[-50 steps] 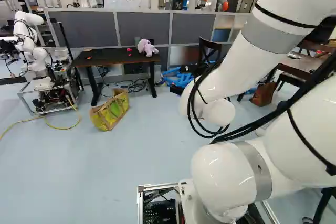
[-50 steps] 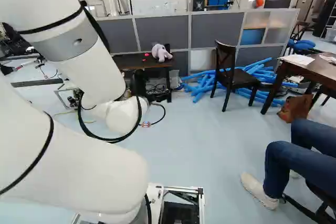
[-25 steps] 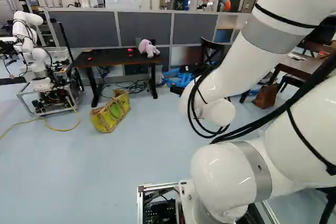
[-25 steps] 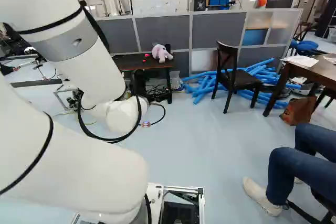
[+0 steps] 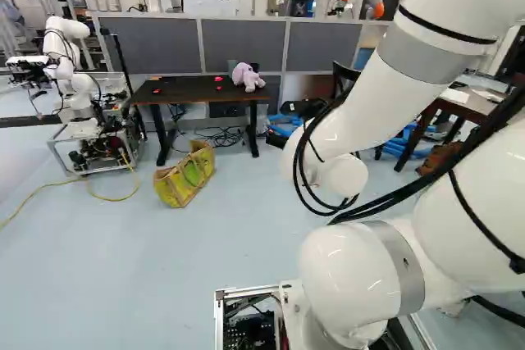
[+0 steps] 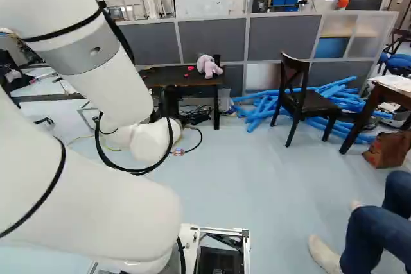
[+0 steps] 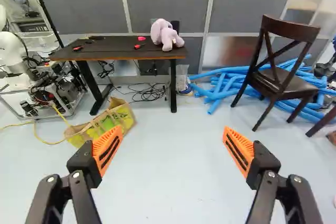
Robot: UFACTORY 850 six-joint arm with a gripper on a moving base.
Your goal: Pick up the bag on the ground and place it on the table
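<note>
Bag (image 7: 118, 115) ahead of the gripper (image 7: 173, 129): partly hidden behind one finger (image 7: 107, 150). Another robot (image 7: 10, 51), beyond that finger – cut off by the wrist view's edge. Red items (image 7: 77, 49) on the table (image 7: 123, 55) ahead – too small to identify.

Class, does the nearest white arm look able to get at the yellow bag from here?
Probably not without driving closer, though the way looks free: the pincer stands open, and the bag is on the floor before the table.

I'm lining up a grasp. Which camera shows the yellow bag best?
The left base view: the yellow bag shows whole there. The wrist view shows it larger, but one orange pad partly covers it. In the right base view I cannot make it out behind the arm.
</note>
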